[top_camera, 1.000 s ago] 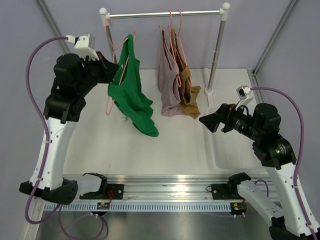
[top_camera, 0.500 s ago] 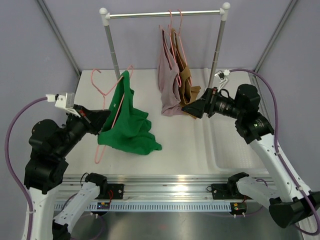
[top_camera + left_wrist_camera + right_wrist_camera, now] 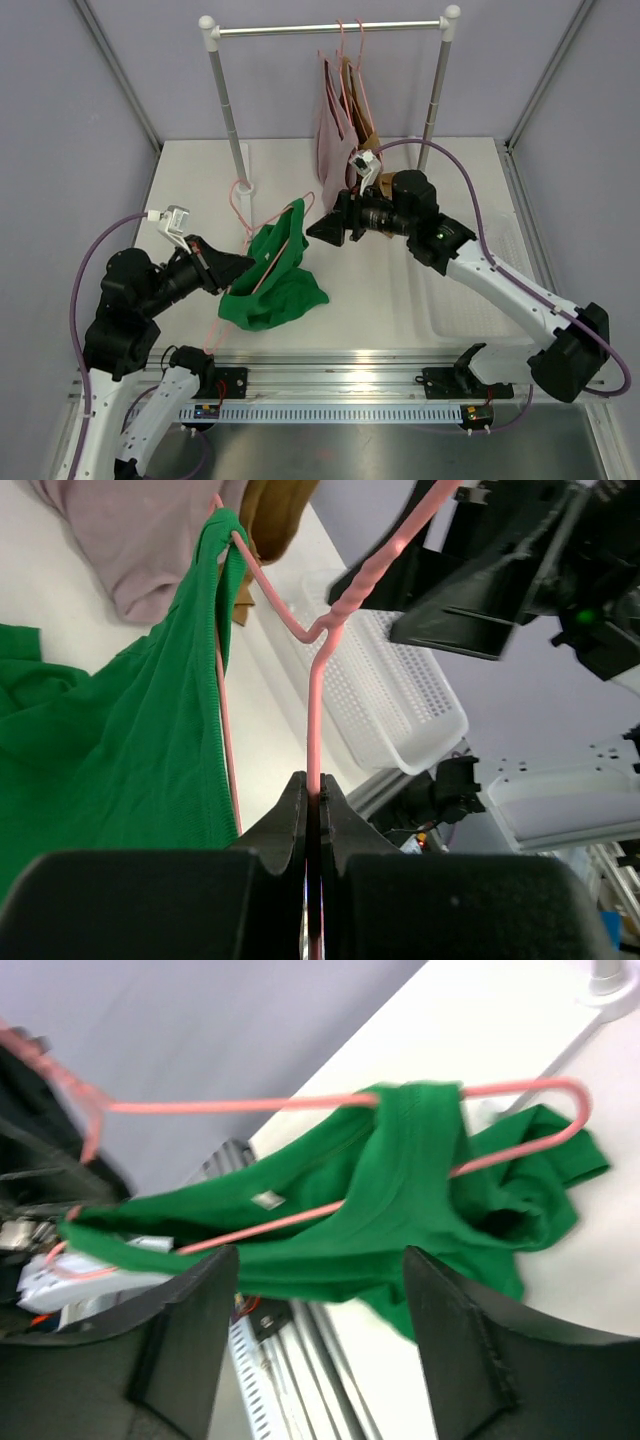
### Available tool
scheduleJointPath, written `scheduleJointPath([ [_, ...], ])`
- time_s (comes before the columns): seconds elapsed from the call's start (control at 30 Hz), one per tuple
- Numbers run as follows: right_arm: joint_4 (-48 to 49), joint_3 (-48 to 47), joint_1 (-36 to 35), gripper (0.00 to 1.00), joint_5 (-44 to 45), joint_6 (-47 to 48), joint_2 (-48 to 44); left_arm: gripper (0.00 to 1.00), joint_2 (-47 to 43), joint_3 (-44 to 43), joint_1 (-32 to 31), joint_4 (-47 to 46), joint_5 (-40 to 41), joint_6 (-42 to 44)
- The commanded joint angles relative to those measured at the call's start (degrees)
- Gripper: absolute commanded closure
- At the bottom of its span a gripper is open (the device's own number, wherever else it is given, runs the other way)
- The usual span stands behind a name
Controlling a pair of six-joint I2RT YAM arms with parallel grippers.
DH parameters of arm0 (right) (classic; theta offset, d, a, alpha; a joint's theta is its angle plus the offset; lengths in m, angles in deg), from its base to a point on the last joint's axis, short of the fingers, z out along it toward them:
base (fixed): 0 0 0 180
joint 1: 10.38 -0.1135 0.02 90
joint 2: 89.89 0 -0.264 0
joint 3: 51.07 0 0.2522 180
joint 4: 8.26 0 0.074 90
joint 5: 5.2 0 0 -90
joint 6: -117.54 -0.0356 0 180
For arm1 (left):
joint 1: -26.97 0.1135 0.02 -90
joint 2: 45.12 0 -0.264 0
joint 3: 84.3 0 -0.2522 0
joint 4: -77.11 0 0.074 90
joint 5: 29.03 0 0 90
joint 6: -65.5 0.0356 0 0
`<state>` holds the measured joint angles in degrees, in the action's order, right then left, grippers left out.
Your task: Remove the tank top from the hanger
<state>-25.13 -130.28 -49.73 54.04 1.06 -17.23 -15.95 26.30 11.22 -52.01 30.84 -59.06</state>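
Observation:
A green tank top (image 3: 275, 285) hangs on a pink wire hanger (image 3: 243, 205), its lower part bunched on the table. My left gripper (image 3: 238, 266) is shut on the hanger's wire (image 3: 315, 710) below the twisted neck, the wire pinched between both fingers (image 3: 313, 785). The top (image 3: 130, 750) drapes to the right of that grip. My right gripper (image 3: 316, 230) is open just right of the top's upper strap. In the right wrist view its fingers (image 3: 318, 1260) straddle the green fabric (image 3: 400, 1210) without touching it, and the hanger (image 3: 230, 1105) crosses above.
A clothes rack (image 3: 330, 28) stands at the back with a mauve garment (image 3: 333, 130) and a brown one (image 3: 365, 125) on pink hangers. Its left post (image 3: 228, 110) rises just behind the green top. A white perforated tray (image 3: 470, 290) lies at the right.
My left arm carried the hanger and green top off the rack, down toward the near left. My right arm swung left up to the top, its jaws narrowing a little.

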Motion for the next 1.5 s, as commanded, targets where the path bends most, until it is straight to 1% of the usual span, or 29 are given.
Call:
scheduleJointPath([
  [0.0,6.62,-2.75,-0.64,0.28,7.47,5.03,3.79,1.00,-1.75,0.79,-0.16,-8.47,-5.91,-5.15],
  [0.1,7.24,-3.80,-0.72,0.32,7.74,5.74,7.13,1.00,-2.54,2.63,-0.16,-10.92,-6.87,-8.14],
  [0.17,7.68,-4.24,-0.90,0.32,7.21,5.65,8.89,1.00,-2.54,3.78,-0.16,-12.16,-7.74,-9.73],
  [0.43,9.27,-7.06,-0.99,0.32,5.19,6.09,12.94,1.00,-1.40,5.54,-0.16,-12.08,-7.93,-9.12],
  [0.47,9.35,-7.23,-0.99,0.45,5.10,6.09,13.38,1.00,-1.31,5.54,-0.16,-12.16,-8.10,-9.11],
  [0.53,9.18,-7.76,-0.99,0.61,5.36,6.35,14.25,1.00,-1.31,5.19,-0.16,-12.34,-8.28,-8.85],
  [0.57,9.18,-7.85,-0.99,0.71,5.80,6.70,14.52,1.00,-1.13,4.93,-0.16,-12.25,-8.28,-8.59],
  [0.6,8.40,-8.20,-0.99,0.84,6.15,7.05,14.79,1.00,-1.04,4.58,-0.16,-11.55,-7.76,-8.33],
  [0.63,7.61,-8.55,-0.99,0.94,6.85,7.23,14.96,1.00,-0.87,4.22,-0.16,-10.85,-7.49,-7.28],
  [0.67,6.73,-8.81,-0.90,0.99,8.86,8.19,14.88,1.00,-0.69,3.26,-0.16,-9.19,-6.62,-6.57],
  [0.73,4.97,-8.73,-0.99,1.00,12.03,9.07,13.92,1.00,-0.25,1.94,-0.16,-6.47,-5.04,-2.80],
  [0.8,2.86,-8.82,-0.90,1.00,18.70,10.92,13.21,1.00,1.24,-0.68,-0.16,-0.32,-2.57,0.89],
  [0.83,0.59,-9.08,-0.81,1.00,21.85,11.10,12.94,1.00,1.85,-1.66,-0.16,1.96,-2.04,4.99],
  [0.87,-0.48,-9.60,-0.38,1.00,27.02,11.53,13.03,1.00,2.38,-2.28,-0.16,5.12,-1.60,6.78],
  [0.93,-3.64,-11.27,0.24,1.00,30.40,12.41,14.43,1.00,3.09,-2.81,-0.16,6.81,-2.82,10.46],
  [0.97,-4.61,-11.97,0.68,1.00,33.72,13.20,15.13,1.00,2.91,-2.72,-0.16,7.34,-5.09,11.18],
  [1.07,-8.65,-15.14,1.73,1.00,35.94,14.08,18.21,1.00,2.39,-3.33,-0.16,7.44,-10.54,13.21],
  [1.13,-10.94,-16.37,2.26,1.00,37.09,13.48,19.53,1.00,1.25,-4.30,-0.16,7.26,-10.39,13.39],
  [1.23,-10.86,-15.15,2.53,1.00,36.22,12.77,18.66,1.00,0.28,-5.88,-0.16,6.74,-8.11,13.65],
  [1.33,-7.62,-11.81,4.01,1.00,27.20,11.72,15.07,1.00,-0.60,-6.24,-0.16,3.67,-7.40,13.21],
  [1.37,-6.65,-11.02,4.46,1.00,20.37,10.67,14.01,1.00,-1.82,-5.46,-0.16,-0.26,-6.36,12.60],
  [1.43,-4.19,-8.65,4.90,1.00,13.58,9.35,10.07,1.00,-3.67,-4.05,-0.16,-5.72,-5.21,9.71],
  [1.47,-2.44,-6.73,4.99,1.00,12.15,8.65,8.56,1.00,-5.94,-1.52,-0.07,-12.36,-2.77,8.04],
])
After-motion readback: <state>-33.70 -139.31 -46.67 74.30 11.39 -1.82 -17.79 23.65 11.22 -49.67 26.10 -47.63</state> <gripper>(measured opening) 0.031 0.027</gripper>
